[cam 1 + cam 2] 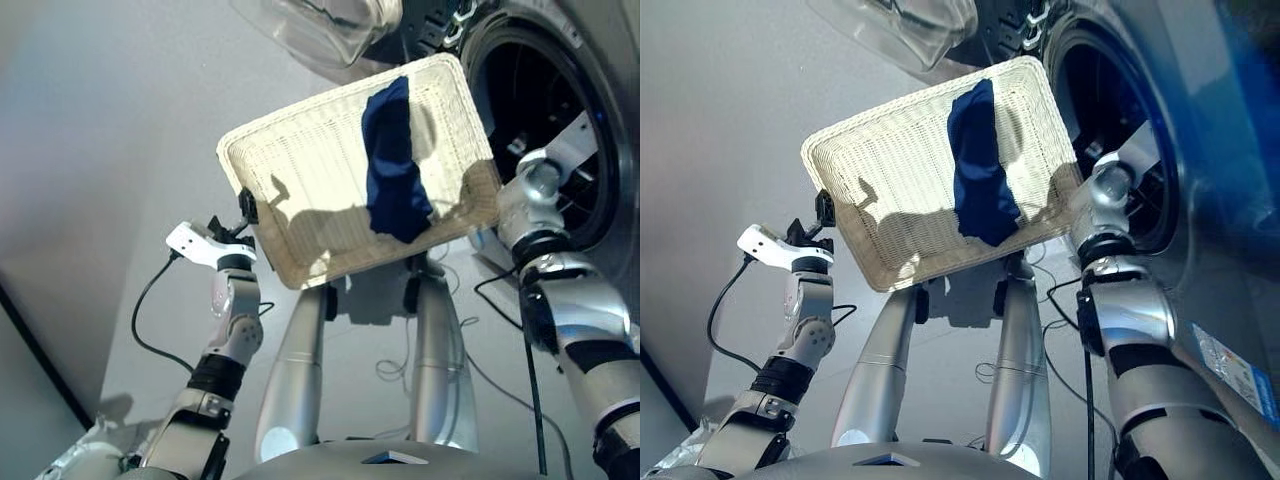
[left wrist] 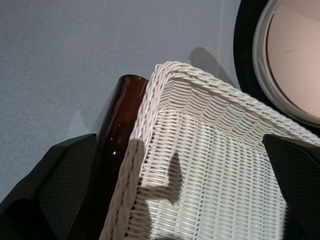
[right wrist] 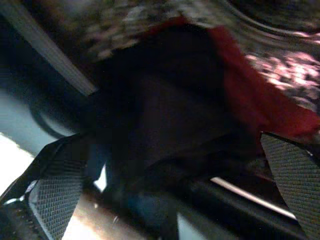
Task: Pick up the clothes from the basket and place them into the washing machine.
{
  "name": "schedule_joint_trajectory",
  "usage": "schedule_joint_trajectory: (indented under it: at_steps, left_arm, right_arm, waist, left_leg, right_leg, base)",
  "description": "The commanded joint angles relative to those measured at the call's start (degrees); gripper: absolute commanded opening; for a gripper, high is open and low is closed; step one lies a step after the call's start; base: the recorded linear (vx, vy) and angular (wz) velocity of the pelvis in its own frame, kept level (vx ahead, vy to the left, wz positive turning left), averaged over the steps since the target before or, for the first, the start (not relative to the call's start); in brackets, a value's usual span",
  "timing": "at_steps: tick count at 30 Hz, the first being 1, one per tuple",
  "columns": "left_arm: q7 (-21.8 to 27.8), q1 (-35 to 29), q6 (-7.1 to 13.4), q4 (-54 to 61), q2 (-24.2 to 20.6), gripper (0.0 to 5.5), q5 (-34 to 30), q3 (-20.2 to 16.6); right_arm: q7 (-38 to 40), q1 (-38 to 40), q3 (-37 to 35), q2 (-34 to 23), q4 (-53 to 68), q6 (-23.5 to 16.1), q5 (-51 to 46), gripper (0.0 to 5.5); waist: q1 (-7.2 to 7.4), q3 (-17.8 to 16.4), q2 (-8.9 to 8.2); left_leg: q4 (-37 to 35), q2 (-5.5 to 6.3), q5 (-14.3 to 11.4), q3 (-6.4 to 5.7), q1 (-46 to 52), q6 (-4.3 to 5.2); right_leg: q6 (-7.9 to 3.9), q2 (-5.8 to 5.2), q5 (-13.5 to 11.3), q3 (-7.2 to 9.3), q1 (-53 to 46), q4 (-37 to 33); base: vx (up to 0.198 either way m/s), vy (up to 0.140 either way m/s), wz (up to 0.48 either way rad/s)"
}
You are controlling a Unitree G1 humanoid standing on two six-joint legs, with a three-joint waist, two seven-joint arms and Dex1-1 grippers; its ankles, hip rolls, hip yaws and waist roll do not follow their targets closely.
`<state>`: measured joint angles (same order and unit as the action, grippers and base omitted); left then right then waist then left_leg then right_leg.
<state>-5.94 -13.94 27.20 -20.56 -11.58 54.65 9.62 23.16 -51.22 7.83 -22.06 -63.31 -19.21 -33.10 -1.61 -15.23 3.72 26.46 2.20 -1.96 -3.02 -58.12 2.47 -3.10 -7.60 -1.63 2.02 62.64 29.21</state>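
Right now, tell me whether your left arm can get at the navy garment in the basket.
Probably yes. The left gripper is at the rim of the basket, and the navy garment lies uncovered across the tray with nothing between them, though it lies toward the far side.

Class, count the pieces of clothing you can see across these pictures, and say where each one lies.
3. A navy garment lies in the basket. A black garment and a red garment lie together inside the washing machine. More may be hidden in there.
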Motion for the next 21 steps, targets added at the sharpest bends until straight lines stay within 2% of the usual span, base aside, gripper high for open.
schedule_joint_trajectory:
  at_steps: [1, 8, 13, 21]
  left_arm:
    - [1.80, 1.74, 1.92, 0.67, -1.46, 5.50, -1.65, -3.01]
    - [0.60, 0.40, 2.03, -1.17, -1.79, 5.50, -7.02, -2.96]
    - [0.01, -0.49, 1.04, -2.70, -1.84, 5.50, -9.63, -1.60]
    - [-0.12, -1.08, 0.51, -1.01, -1.75, 5.50, -11.04, 0.65]
  right_arm:
    - [-2.25, 0.62, 3.14, -0.98, 3.51, -2.41, 4.31, 5.50]
    - [-5.90, 4.26, 8.35, 3.81, 2.21, -0.85, 9.40, 5.50]
    - [-8.67, 4.92, 10.98, 7.05, 1.36, -0.03, 9.17, 5.50]
    - [-12.78, 2.12, 14.28, 8.90, 2.02, 0.74, 6.71, 5.50]
  waist:
    - [-0.74, 1.85, 0.47]
    - [-1.78, 1.58, 0.11]
    - [-2.40, 0.90, 0.77]
    - [-3.68, -1.01, 2.72]
  left_leg:
    - [-6.18, 2.46, 1.14, 0.55, 1.07, -3.22]
    - [-11.78, 2.51, 3.85, -0.19, 4.01, -2.58]
    - [-9.83, 2.84, 3.34, -0.34, 1.38, -3.41]
    - [-4.97, 3.21, 2.54, -0.21, -4.12, -4.05]
  right_leg:
    - [-0.21, 2.44, -2.30, 3.30, -3.47, -6.60]
    - [-0.68, 2.24, -3.32, 4.35, -6.24, -10.77]
    - [-0.54, 2.10, -2.67, 4.08, -3.24, -7.84]
    - [-0.48, 1.28, -0.32, 3.47, 3.10, 0.36]
  base:
    - [0.000, 0.000, 0.000]
    - [0.000, 0.000, 0.000]
    - [0.000, 0.000, 0.000]
    - [0.000, 0.000, 0.000]
